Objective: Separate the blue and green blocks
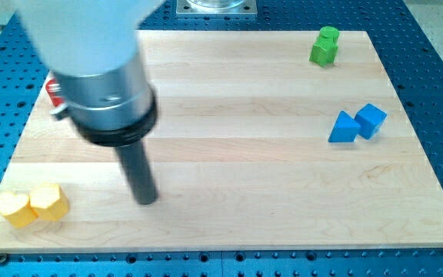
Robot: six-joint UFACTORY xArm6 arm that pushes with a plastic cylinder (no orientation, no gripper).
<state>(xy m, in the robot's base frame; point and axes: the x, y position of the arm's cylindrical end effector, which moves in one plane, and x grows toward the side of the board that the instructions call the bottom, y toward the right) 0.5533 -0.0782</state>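
Observation:
A blue triangular block (344,128) and a blue cube (371,120) touch each other at the view's right. Two green blocks (324,46) sit pressed together near the view's top right, well above the blue pair. My tip (146,200) rests on the board at the lower left, far from the blue and green blocks. The arm's grey body (102,77) fills the upper left.
A yellow heart-shaped block (14,209) and a yellow hexagonal block (48,201) touch at the view's bottom left, left of my tip. A red block (54,94) is partly hidden behind the arm at the left edge. The wooden board (229,169) lies on a blue perforated table.

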